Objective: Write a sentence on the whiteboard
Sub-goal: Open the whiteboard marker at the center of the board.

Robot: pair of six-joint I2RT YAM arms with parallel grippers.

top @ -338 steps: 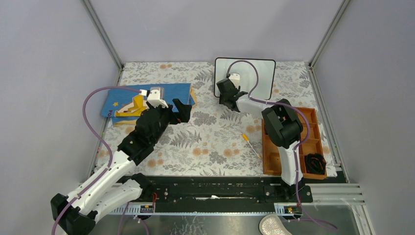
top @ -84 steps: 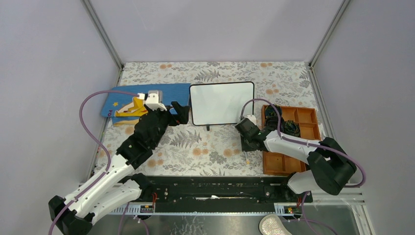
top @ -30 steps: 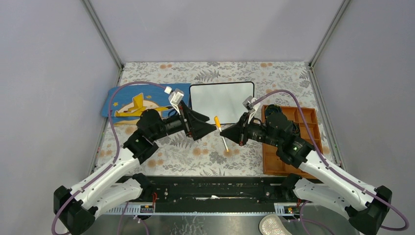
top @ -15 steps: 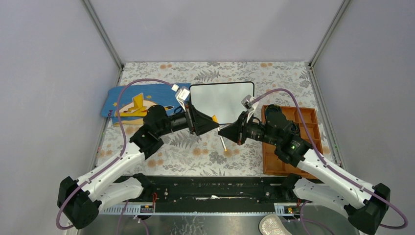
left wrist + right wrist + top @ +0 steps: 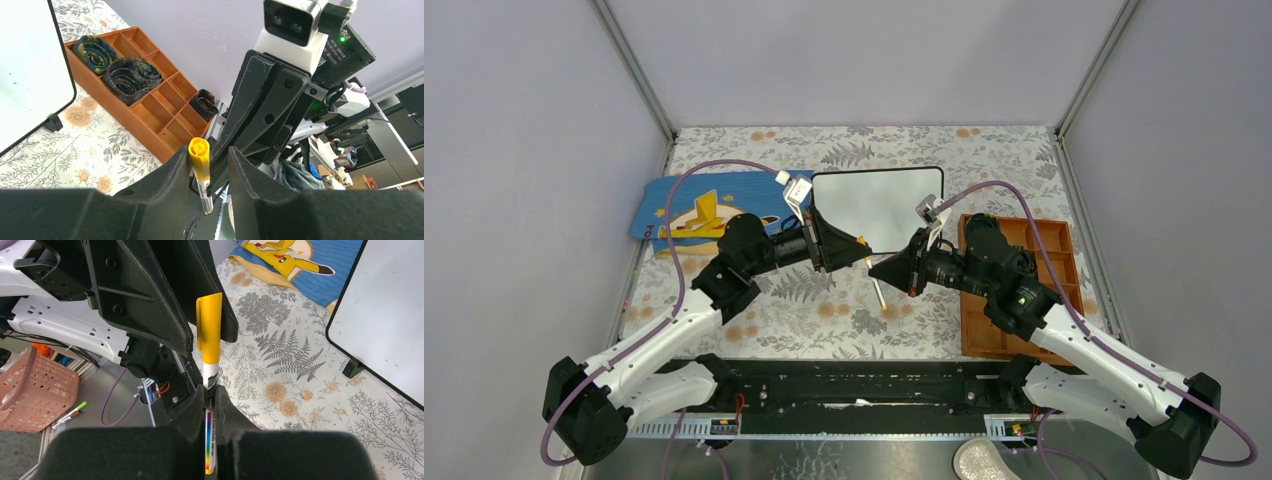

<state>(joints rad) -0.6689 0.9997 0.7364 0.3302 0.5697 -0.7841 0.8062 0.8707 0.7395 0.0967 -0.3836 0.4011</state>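
The left arm (image 5: 659, 335) and right arm (image 5: 1104, 355) have white shells and black joints, each trailed by a purple cable (image 5: 724, 163). The left gripper (image 5: 209, 160) has matte black wedge fingers (image 5: 150, 200); the right wrist bears a white camera block (image 5: 292, 35) and a green light (image 5: 342, 38).

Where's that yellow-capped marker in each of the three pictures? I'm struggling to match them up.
Top external: marker at the centre, just in front of the whiteboard.
Left wrist: marker at bottom centre, cap end up.
Right wrist: marker at the centre, upright.
Shared landmark: the whiteboard, top left in left wrist, right edge in right wrist.
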